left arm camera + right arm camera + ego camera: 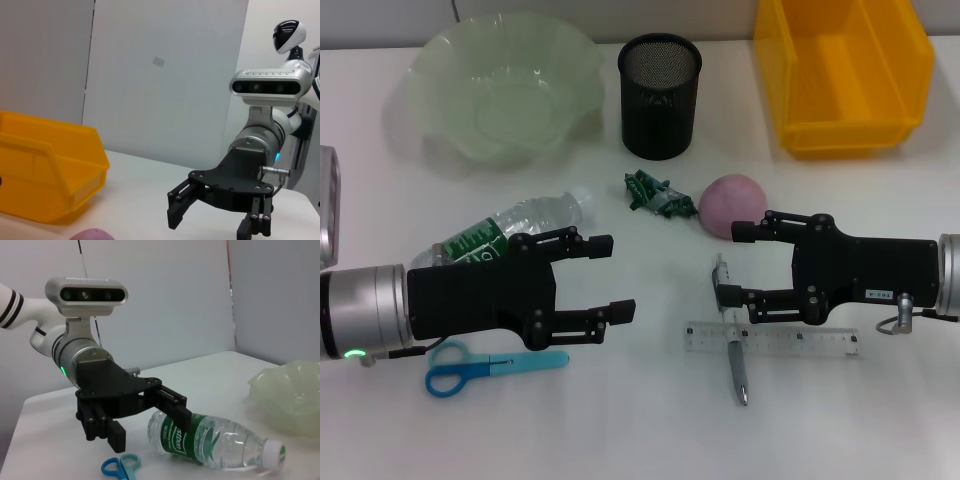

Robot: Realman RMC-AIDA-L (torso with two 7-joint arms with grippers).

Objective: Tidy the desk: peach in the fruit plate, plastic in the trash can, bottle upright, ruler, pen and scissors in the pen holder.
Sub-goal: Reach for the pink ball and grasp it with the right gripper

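Nothing looks tidied yet: the peach (732,205), wrapper (658,194), fallen bottle (510,232), scissors (490,366), ruler (772,340) and pen (733,352) all lie on the desk (640,430). The left gripper (605,278) and right gripper (732,262) hover over it with jaws spread, holding nothing.

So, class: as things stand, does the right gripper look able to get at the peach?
Probably yes. The right gripper is open and sits just in front of the peach, with bare table between them; the plastic wrapper lies off to one side.

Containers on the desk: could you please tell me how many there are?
3, all along the far edge: the green fruit plate on the robot's left, the black mesh pen holder in the middle, and the yellow bin on the right. None seem hidden.
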